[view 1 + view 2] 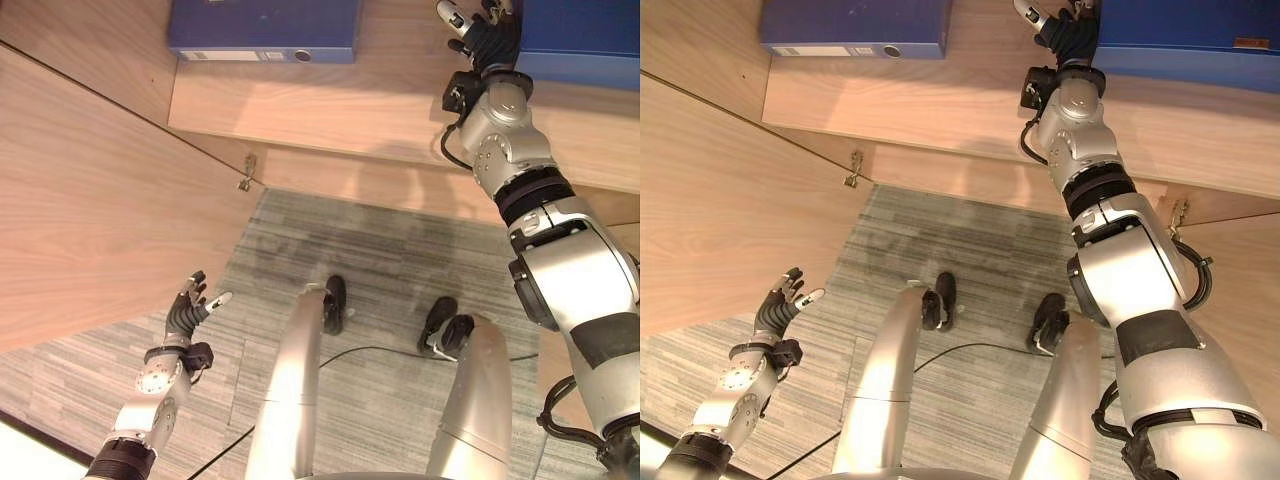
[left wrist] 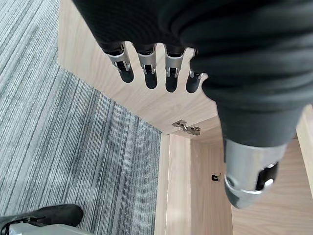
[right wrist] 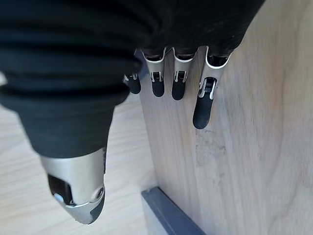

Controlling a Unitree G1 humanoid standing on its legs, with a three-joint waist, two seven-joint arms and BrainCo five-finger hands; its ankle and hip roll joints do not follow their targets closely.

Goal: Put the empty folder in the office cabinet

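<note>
Two blue folders lie on the cabinet shelf (image 1: 330,115): one (image 1: 265,28) well off to the left of the right robot hand (image 1: 478,25), the other (image 1: 580,35) just beside that hand on its right. We take the second for the task's folder, since the right robot hand is up at its near edge, though we cannot tell from these views whether the fingers actually touch it. In the right wrist view the fingers (image 3: 203,105) hang straight and relaxed over pale wood, the thumb apart, holding nothing; a dark blue edge (image 3: 168,215) sits just past the thumb (probably the folder's corner).

We judge the placing step to be at or near its end: the folder already rests on the shelf inside the cabinet, and the hand is free of it.

Our left robot hand (image 1: 190,310) hangs low and well apart from the shelf, over the grey carpet (image 1: 400,260), beside the open cabinet door (image 1: 90,200), fingers loosely spread and empty.

Next, in our view, the right arm needs a straight pull back from the shelf without dragging the folder outward; a small nudge inward first would only be called for if the folder overhangs the edge, which we cannot tell.
</note>
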